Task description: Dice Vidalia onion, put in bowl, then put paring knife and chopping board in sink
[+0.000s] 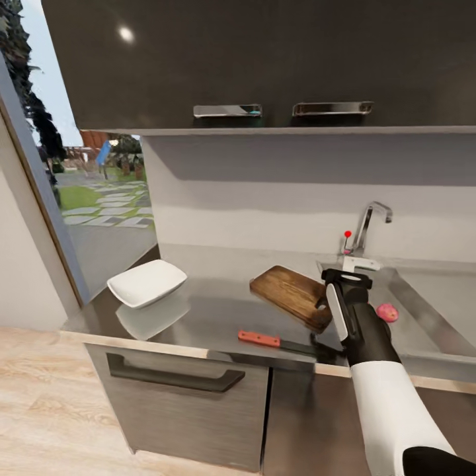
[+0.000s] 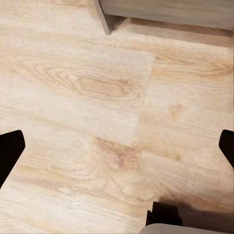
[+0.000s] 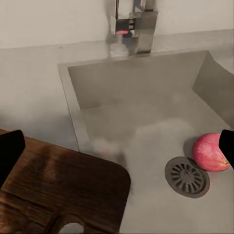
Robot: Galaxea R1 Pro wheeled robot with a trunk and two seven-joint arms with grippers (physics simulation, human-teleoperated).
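Right gripper (image 1: 349, 272), fingers spread wide, hovers at the sink (image 3: 146, 102) edge; it should clear the chopping board (image 3: 58, 190) before descending on the Vidalia onion (image 3: 210, 152)

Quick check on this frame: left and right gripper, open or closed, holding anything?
Left gripper: open, empty, over the wooden floor.
Right gripper: open, empty, above the sink near the onion.
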